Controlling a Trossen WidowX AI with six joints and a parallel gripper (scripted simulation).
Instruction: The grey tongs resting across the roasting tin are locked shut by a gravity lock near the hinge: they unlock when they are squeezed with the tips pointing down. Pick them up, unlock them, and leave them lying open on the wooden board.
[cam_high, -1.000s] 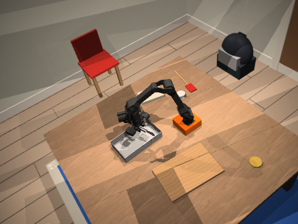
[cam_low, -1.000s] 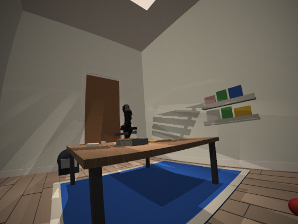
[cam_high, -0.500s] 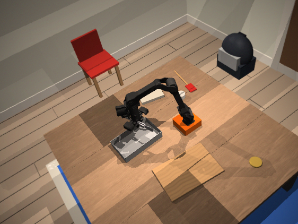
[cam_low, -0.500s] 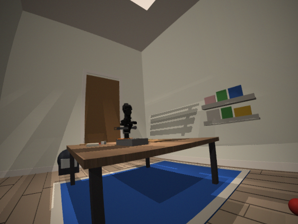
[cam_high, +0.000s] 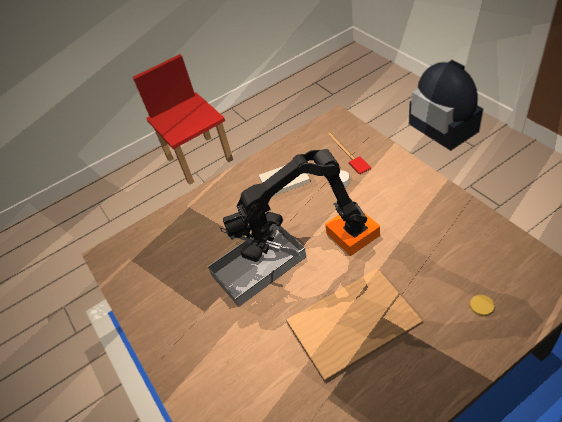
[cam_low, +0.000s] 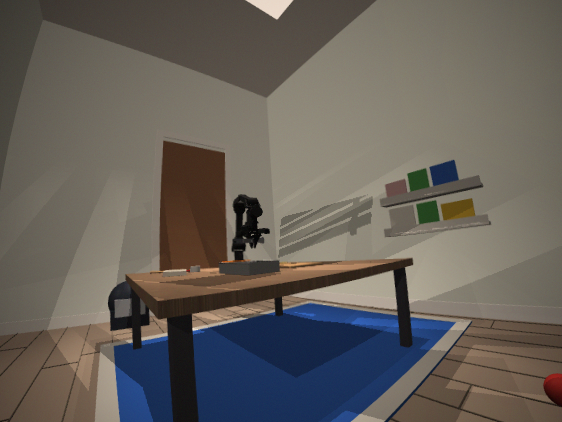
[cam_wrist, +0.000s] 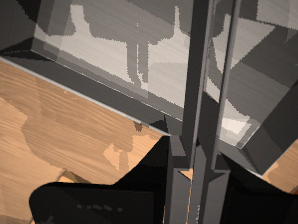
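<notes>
A black robot arm (cam_high: 300, 165) (cam_low: 240, 220) rises from an orange block (cam_high: 352, 234), near a gray roasting tin (cam_high: 272, 276) (cam_low: 248, 268) (cam_wrist: 100, 95), as gray tongs (cam_wrist: 196, 90) show between the gripper's black fingers. The brown table (cam_high: 240, 350) (cam_low: 280, 287) and the tan wooden board (cam_high: 345, 320) both carry wood grain. Nearby are 1 yellow disc (cam_high: 482, 305), 1 red chair (cam_high: 186, 121) with tan legs and 1 brown door (cam_low: 192, 205). A blue rug (cam_high: 525, 385) (cam_low: 240, 370) has a pale border; 2 green blocks, 1 (cam_low: 418, 179) above and 1 (cam_low: 427, 212) below, stand on gray shelves.
</notes>
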